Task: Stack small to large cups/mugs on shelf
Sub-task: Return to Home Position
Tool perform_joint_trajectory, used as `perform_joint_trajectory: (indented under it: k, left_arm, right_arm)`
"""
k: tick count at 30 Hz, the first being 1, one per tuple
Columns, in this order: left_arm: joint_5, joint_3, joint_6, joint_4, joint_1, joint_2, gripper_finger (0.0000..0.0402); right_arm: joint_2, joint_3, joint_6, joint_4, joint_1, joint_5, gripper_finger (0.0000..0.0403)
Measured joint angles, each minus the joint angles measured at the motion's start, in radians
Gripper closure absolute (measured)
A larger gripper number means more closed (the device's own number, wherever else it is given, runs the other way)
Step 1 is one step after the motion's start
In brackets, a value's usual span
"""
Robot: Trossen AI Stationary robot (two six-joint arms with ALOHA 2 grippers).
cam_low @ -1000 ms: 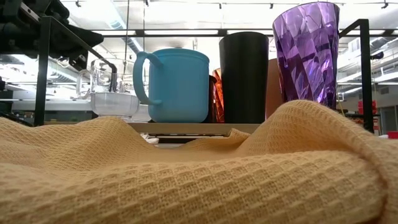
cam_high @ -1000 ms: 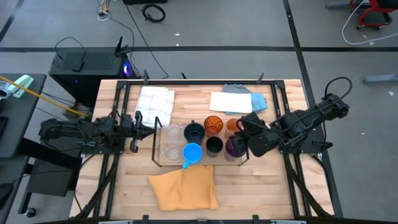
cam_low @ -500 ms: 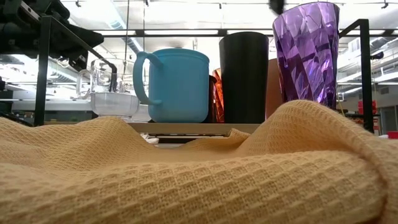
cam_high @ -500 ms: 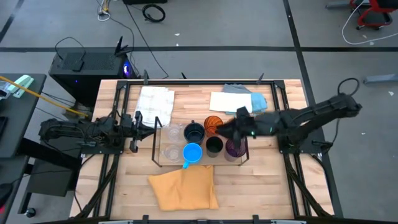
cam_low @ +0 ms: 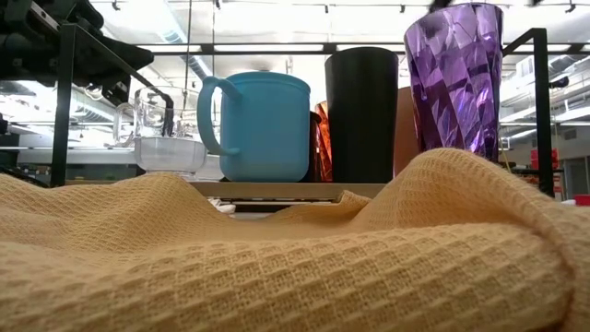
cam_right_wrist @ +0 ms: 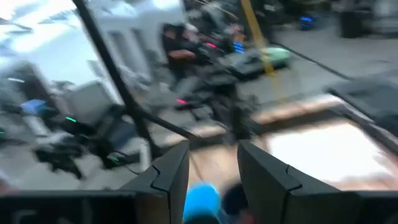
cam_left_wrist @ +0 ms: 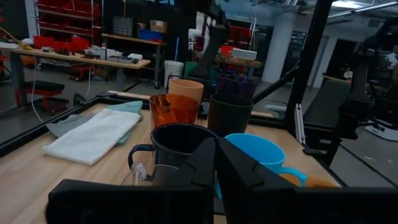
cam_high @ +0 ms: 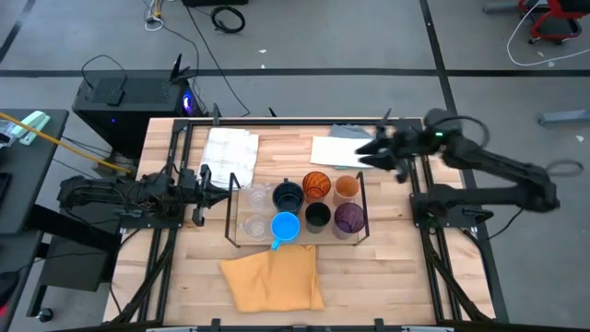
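Your right hand (cam_high: 367, 155) hovers released and empty over the white folded cloth (cam_high: 332, 150), your left hand (cam_high: 221, 186) rests clenched just beside the low wire-framed light-wood shelf (cam_high: 232, 242), where small clear glasses (cam_high: 251, 225) through purple translucent cup (cam_high: 348, 218) stand in two rows.

So on the one shelf (cam_high: 230, 210) I count eight in all: two clear glasses (cam_high: 259, 195) (cam_high: 249, 225), two orange cups (cam_high: 316, 185) (cam_high: 347, 188), one navy mug (cam_high: 288, 196), one blue mug (cam_high: 285, 226), one black cup (cam_high: 317, 216), one purple cup (cam_high: 348, 218). Then two white cloths (cam_high: 230, 146) (cam_high: 337, 151), one pale blue cloth, one grey cloth, one yellow cloth (cam_high: 272, 277), so five there.
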State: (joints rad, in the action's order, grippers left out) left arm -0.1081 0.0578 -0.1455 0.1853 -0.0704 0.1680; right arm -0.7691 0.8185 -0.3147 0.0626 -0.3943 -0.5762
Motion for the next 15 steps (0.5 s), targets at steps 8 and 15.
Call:
perform_joint_trajectory:
  k: [8,15]
  left_arm:
    - [0.0,0.0,0.0,0.0,0.0,0.0,0.0368]
    - [0.0,0.0,0.0,0.0,0.0,0.0,0.037]
  right_arm:
    - [0.47,-0.143,-0.052,0.195,-0.051,0.124,0.0275]
    - [0.718,-0.387,-0.186,-0.034,-0.051,0.224,0.028]
